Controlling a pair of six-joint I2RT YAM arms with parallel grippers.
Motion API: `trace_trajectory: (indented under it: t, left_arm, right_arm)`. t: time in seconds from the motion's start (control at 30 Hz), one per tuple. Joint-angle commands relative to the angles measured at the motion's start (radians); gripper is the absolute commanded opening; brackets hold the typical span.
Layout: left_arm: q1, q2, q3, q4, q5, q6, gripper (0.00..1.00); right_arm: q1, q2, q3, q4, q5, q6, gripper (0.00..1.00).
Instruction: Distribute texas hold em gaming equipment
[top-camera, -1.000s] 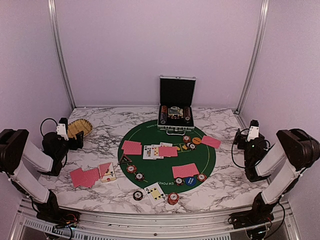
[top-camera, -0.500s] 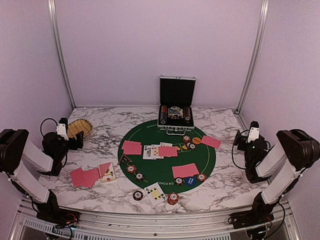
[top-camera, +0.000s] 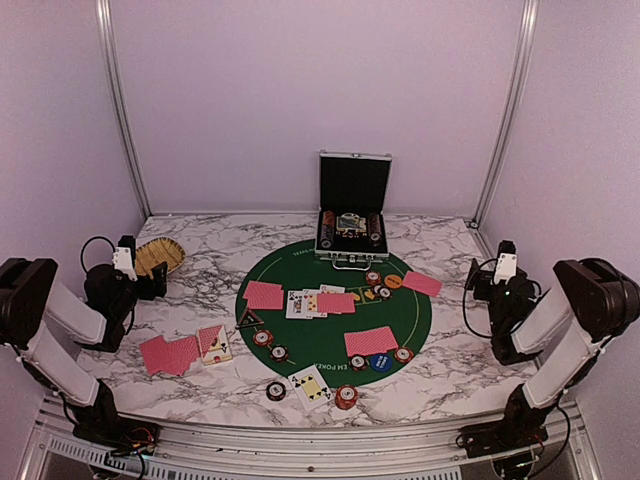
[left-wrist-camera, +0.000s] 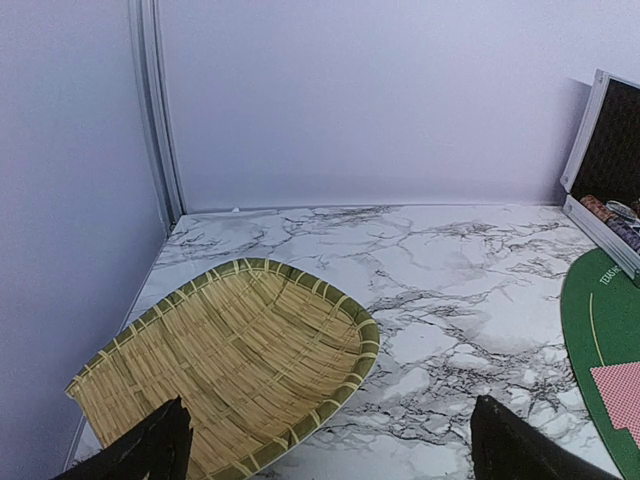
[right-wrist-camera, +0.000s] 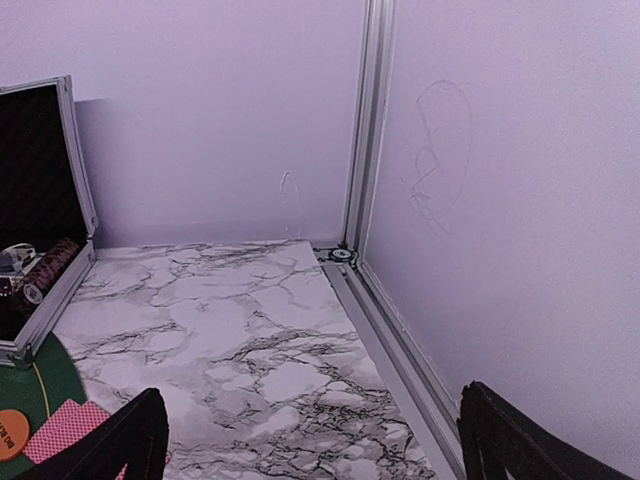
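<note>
Marble counter (top-camera: 450, 350) is carrying the round green mat (top-camera: 310, 340) in its middle.
I am seeing the left tool (left-wrist-camera: 328, 420) spread wide before the straw basket (left-wrist-camera: 230, 340) and the right tool (right-wrist-camera: 310, 400) wide too, both empty; cards (top-camera: 371, 341) and chips (top-camera: 345, 397) are lying on and beside the mat.

Red-backed cards lie flat in groups on the green mat (top-camera: 300, 262): left pair (top-camera: 264, 295), centre row (top-camera: 320, 302) partly face-up, near pair (top-camera: 371, 341), and a single card (top-camera: 422, 283) on its right edge. A red fan (top-camera: 172, 354) lies toward the tabletop's (top-camera: 450, 360) left edge, and two face-up cards (top-camera: 311, 385) lie by its near edge. Red-and-white chips (top-camera: 262, 338) and dark chips (top-camera: 279, 352) sit singly or stacked around the mat's near half, orange discs (top-camera: 392, 281) far right, blue disc (top-camera: 379, 362) near, dark triangular token (top-camera: 248, 319) at the left edge.
</note>
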Motion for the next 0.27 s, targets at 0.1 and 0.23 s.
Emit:
trace_trajectory:
  t: [0.1, 0.23]
  left_arm:
    - [0.005, 0.003, 0.002, 0.033, -0.006, -0.006, 0.99]
    - [0.005, 0.004, 0.002, 0.033, -0.006, -0.006, 0.99]
  right_arm:
    - [-0.004, -0.010, 0.036, -0.047, -0.079, -0.024, 0.99]
    - [-0.004, -0.008, 0.036, -0.044, -0.080, -0.027, 0.99]
